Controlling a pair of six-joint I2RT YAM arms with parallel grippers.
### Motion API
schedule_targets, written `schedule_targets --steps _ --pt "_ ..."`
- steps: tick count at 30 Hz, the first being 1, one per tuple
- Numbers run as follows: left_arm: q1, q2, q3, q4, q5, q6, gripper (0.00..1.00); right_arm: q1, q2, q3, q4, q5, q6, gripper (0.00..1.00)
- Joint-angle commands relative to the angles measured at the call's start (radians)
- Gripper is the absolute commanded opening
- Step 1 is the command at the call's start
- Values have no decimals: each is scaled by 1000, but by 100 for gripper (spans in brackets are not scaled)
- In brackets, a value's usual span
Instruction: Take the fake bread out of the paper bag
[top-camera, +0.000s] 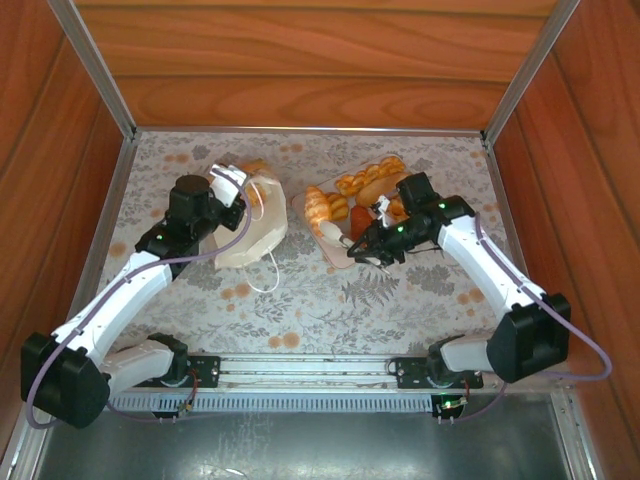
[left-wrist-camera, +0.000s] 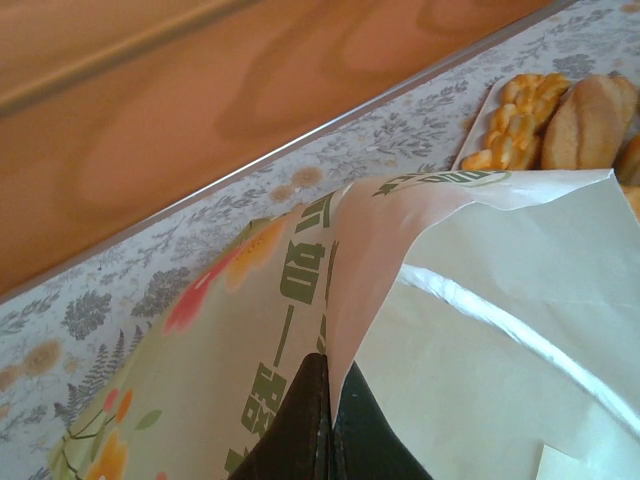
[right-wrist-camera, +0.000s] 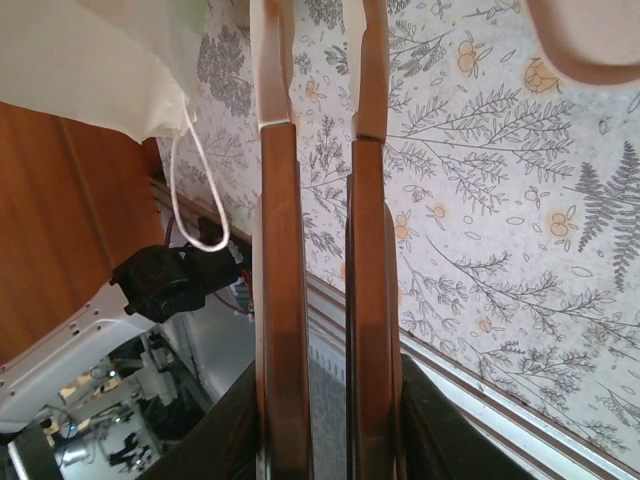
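Observation:
The white paper bag (top-camera: 252, 228) lies on its side at the left of the table, with its mouth toward the near side. My left gripper (top-camera: 233, 192) is shut on the bag's upper edge. In the left wrist view the fingers (left-wrist-camera: 300, 420) pinch a fold of the paper bag (left-wrist-camera: 480, 350) with green lettering. Several pieces of glossy fake bread (top-camera: 362, 184) lie on the beige tray (top-camera: 299, 200); a braided loaf (left-wrist-camera: 520, 125) and a bun (left-wrist-camera: 592, 118) show there. My right gripper (top-camera: 357, 249) hovers by the tray's near corner, shut to a narrow slit, holding a pair of tongs.
Wooden walls with metal rails enclose the flowered tablecloth (top-camera: 400, 290). The bag's cord handle (right-wrist-camera: 195, 190) hangs loose toward the near side. The tray's corner (right-wrist-camera: 585, 40) is right of my right fingers in the right wrist view. What is inside the bag is hidden.

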Motion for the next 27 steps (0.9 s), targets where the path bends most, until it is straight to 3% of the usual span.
schedule_targets --steps 1,13,27 --pt "8 -25 -11 17 39 19 0 -14 42 -1 22 -115 -55 9" --pt "8 -18 -2 4 18 6 0 -62 214 57 14 -129 -107 9" --pt "8 -38 -8 3 13 -3 0 -106 366 134 -8 -196 -169 18"
